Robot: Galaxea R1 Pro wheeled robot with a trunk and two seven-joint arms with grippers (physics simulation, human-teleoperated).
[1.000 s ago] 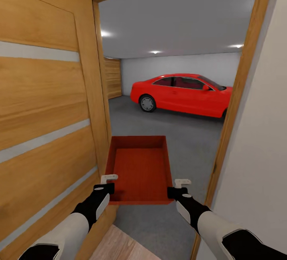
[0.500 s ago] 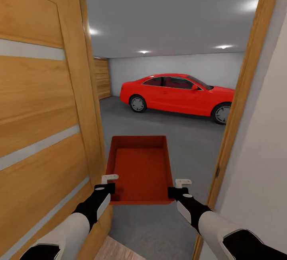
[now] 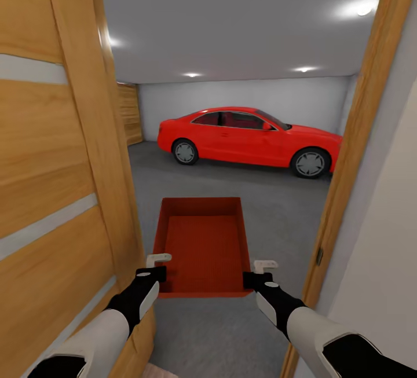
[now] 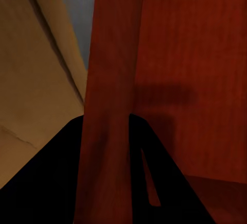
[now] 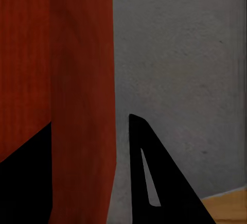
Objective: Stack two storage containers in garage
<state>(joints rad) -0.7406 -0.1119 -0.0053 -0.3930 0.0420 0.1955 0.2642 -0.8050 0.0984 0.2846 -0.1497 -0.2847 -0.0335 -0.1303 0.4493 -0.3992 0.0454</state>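
You are carrying one storage container [image 3: 202,245], a red-orange rectangular bin with thin plain walls, no lid and a finely ribbed bottom, held out level in front of you in the doorway to the garage. Your left gripper [image 3: 155,266] pinches the near end of the bin's left wall, and your right gripper [image 3: 262,270] pinches the near end of its right wall. In the left wrist view the thin red wall [image 4: 110,131] runs straight between the two dark fingers [image 4: 51,177], one on each side, so that gripper is clamped on the container. In the right wrist view the red wall [image 5: 82,105] likewise stands between the dark fingers [image 5: 154,183], again a closed hold on the bin.

On your left a wooden door [image 3: 52,181] with warm grain and pale inlaid stripes stands open, close beside your left arm. On your right a wooden door frame [image 3: 353,152] edges a plain pale wall [image 3: 388,239].

Beyond the bin, the garage floor [image 3: 278,216] is dark grey, mottled concrete. A glossy red car [image 3: 249,139] stands side-on near the white back wall [image 3: 243,95], well apart from the bin. A wood-slat door [image 3: 130,114] shows at the far left, and round ceiling lights [image 3: 364,10] glow overhead.
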